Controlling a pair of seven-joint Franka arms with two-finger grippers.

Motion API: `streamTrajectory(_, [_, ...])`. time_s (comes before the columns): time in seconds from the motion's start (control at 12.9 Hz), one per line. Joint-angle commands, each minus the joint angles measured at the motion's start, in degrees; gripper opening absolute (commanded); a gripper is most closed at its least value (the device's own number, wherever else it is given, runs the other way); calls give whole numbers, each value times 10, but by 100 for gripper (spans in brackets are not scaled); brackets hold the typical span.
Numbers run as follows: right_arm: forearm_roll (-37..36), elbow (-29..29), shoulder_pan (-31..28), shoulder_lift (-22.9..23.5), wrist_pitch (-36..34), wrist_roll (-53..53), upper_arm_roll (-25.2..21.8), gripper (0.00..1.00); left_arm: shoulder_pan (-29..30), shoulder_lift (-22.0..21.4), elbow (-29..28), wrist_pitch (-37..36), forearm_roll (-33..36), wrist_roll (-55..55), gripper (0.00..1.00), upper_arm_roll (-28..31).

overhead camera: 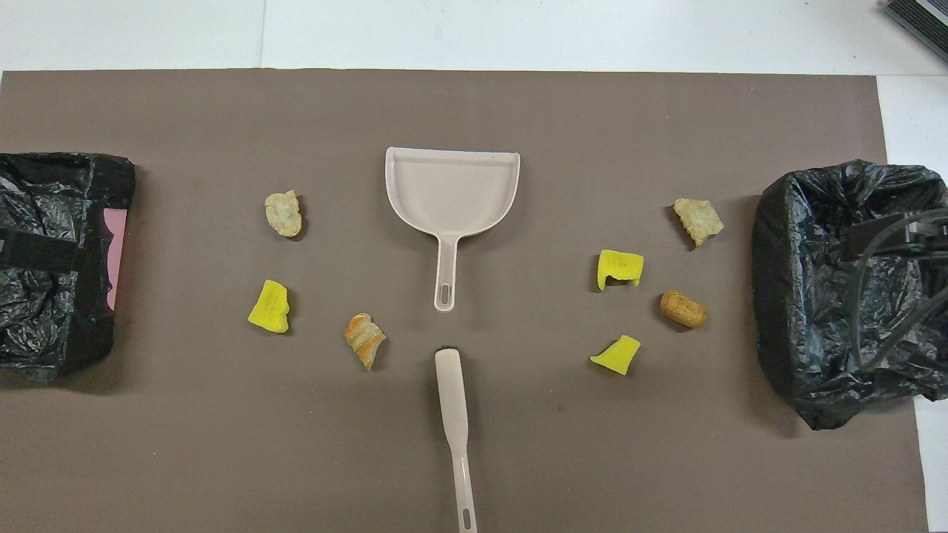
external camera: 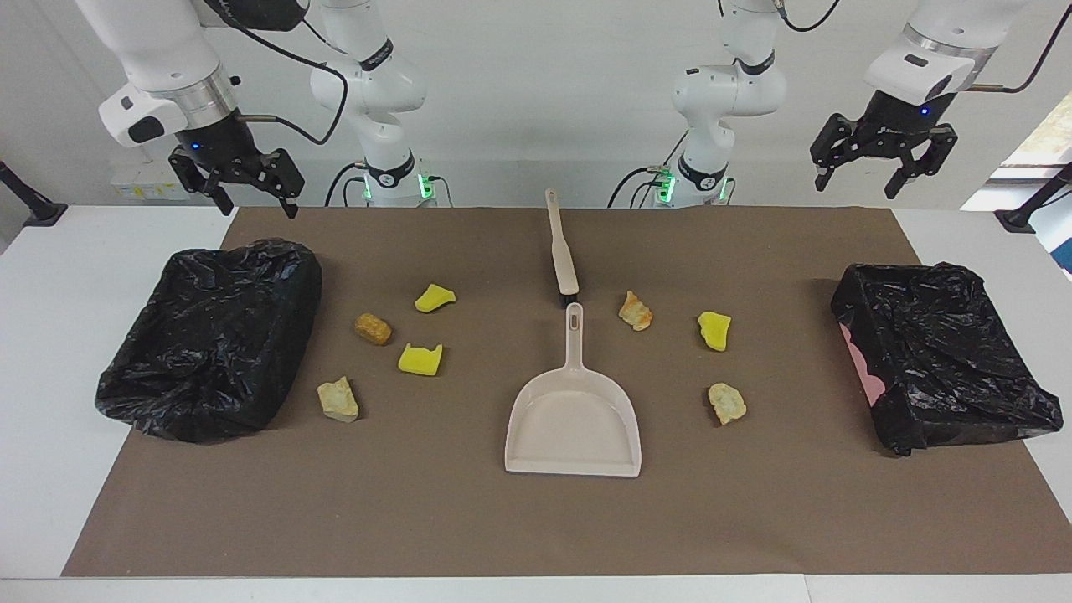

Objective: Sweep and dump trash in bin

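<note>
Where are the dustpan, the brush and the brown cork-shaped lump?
dustpan [external camera: 574, 427]: facing view, bare floor of the pan.
brush [external camera: 566, 272]: facing view, beige back of the head.
brown cork-shaped lump [overhead camera: 683, 309]: overhead view, its middle.

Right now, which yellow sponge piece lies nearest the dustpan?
The notched yellow piece beside the brown lump, toward the right arm's end. It lies closest to the dustpan; the other two yellow pieces lie farther off.
</note>
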Motion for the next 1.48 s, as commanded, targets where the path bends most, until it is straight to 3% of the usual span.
streamTrajectory(0.0, [14,-1,1,-7,-11,9,0,100,3,-17,-20,-3,-1,-3,100,-3])
streamTrajectory(0.47, [12,4,1,0,-22,12,7,100,-26,-67,-98,12,-32,-27,100,-17])
streamTrajectory(0.93, [11,8,45,44,-17,20,8,100,-176,-147,-257,74,-48,-194,100,-17])
streamTrajectory(1.17, [11,15,81,80,9,58,12,100,-281,-157,-338,135,-53,-299,100,-17])
streamTrajectory(1.4, [12,20,119,117,44,88,19,100,-347,-163,-393,201,-54,-382,100,-18])
